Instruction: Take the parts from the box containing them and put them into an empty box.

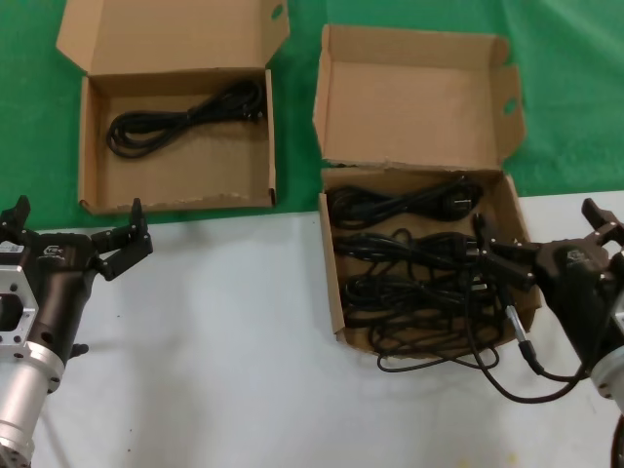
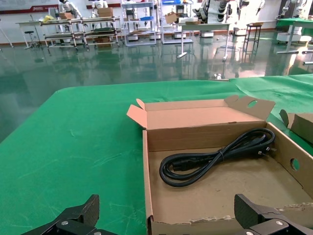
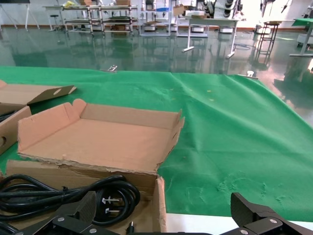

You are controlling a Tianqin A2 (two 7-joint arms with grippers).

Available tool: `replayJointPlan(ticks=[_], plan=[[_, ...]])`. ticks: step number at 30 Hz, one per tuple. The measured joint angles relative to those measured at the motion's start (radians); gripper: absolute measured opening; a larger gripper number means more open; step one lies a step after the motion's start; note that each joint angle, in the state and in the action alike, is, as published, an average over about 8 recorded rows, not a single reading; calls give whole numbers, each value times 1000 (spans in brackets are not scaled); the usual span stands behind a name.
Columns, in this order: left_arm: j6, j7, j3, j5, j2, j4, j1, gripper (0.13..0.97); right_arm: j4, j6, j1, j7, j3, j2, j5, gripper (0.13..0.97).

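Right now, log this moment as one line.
left gripper: open, idle | right gripper: open over squarish box | cords inside | wide box: one cord

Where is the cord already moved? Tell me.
In the head view, one cord lies inside the wide box on the robot's left, beyond the left tool, beside the squarish box.

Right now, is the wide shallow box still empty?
No. In the head view one looped black cord already lies inside the wide shallow box.
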Motion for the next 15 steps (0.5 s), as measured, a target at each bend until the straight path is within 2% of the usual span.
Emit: replayJointPlan(ticks=[15], plan=[[0,0,0,0,0,0,0,966,0,0,0,0,0,0,0,966]])
